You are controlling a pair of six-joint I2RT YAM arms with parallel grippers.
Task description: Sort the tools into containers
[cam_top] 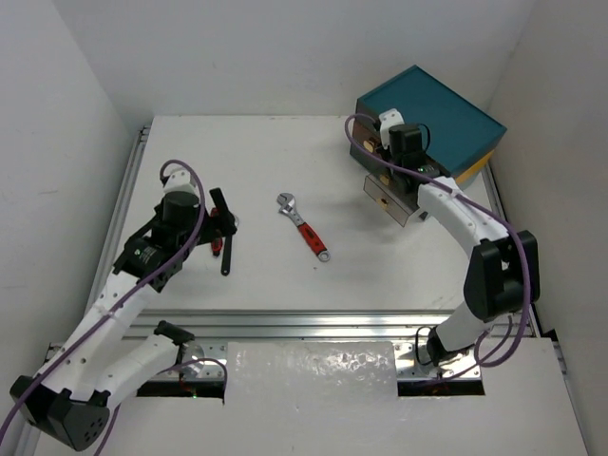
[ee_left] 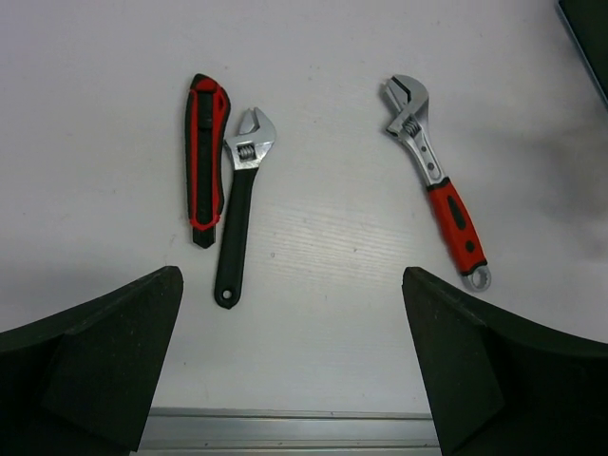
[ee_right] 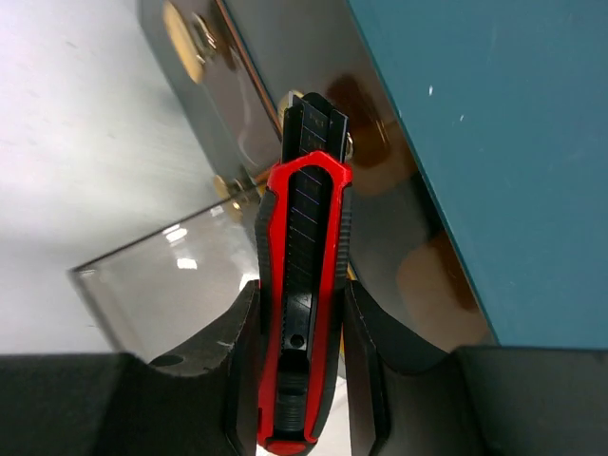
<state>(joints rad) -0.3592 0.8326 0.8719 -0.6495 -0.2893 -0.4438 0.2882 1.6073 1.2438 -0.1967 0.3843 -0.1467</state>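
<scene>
My right gripper [ee_right: 302, 294] is shut on a red-and-black utility knife [ee_right: 306, 218], which points blade-end into the pulled-out smoky drawer [ee_right: 161, 275] of the teal-topped chest [ee_right: 494, 142]. From above, that gripper [cam_top: 399, 169] hangs over the open drawer [cam_top: 391, 201]. My left gripper [ee_left: 294, 380] is open and holds nothing, above the left half of the table. Ahead of it lie a second red-and-black utility knife [ee_left: 207, 157], a black-handled adjustable wrench [ee_left: 239, 204] and a red-handled adjustable wrench [ee_left: 435, 176].
The chest [cam_top: 432, 114] stands at the table's back right corner, with a yellow edge on its right side. An aluminium rail [ee_left: 294, 427] runs along the near edge. White walls close in the left, back and right sides.
</scene>
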